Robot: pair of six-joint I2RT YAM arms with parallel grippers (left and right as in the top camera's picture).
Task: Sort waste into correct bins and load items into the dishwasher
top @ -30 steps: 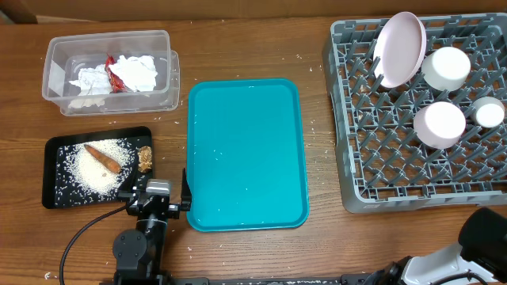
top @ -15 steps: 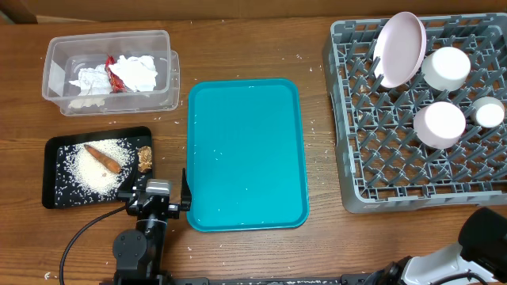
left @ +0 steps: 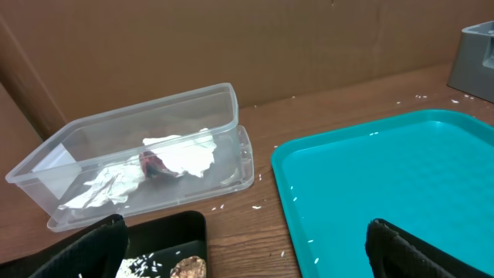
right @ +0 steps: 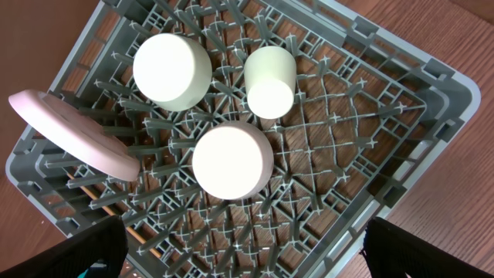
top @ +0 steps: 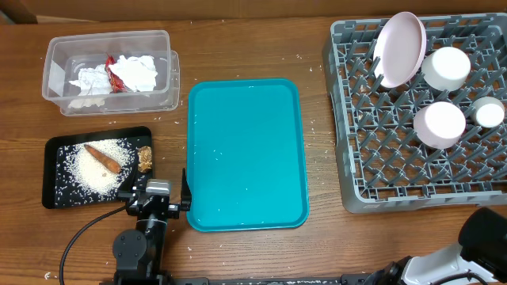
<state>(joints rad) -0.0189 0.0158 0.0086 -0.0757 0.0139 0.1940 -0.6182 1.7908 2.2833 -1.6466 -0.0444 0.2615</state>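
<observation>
The clear tub (top: 55,87) holds crumpled napkins (top: 139,71) and a red wrapper (top: 116,79). In the black tray (top: 55,194) lie rice (top: 99,170), a carrot-like stick (top: 103,158) and a brown lump (top: 145,158). The grey rack (top: 380,182) carries a leaning plate (top: 400,47), two upturned bowls (top: 446,67) (top: 440,124) and a cup (top: 489,112). My left gripper (top: 158,198) stands open and empty between the black tray and the teal tray. My right gripper (right: 247,255) hangs open and empty above the rack (right: 370,100).
A teal tray (top: 245,154) lies bare in the middle of the table. Stray rice grains dot the wood around it. The right arm's body (top: 475,245) sits at the front right corner. A brown cardboard wall stands behind the tub (left: 231,116).
</observation>
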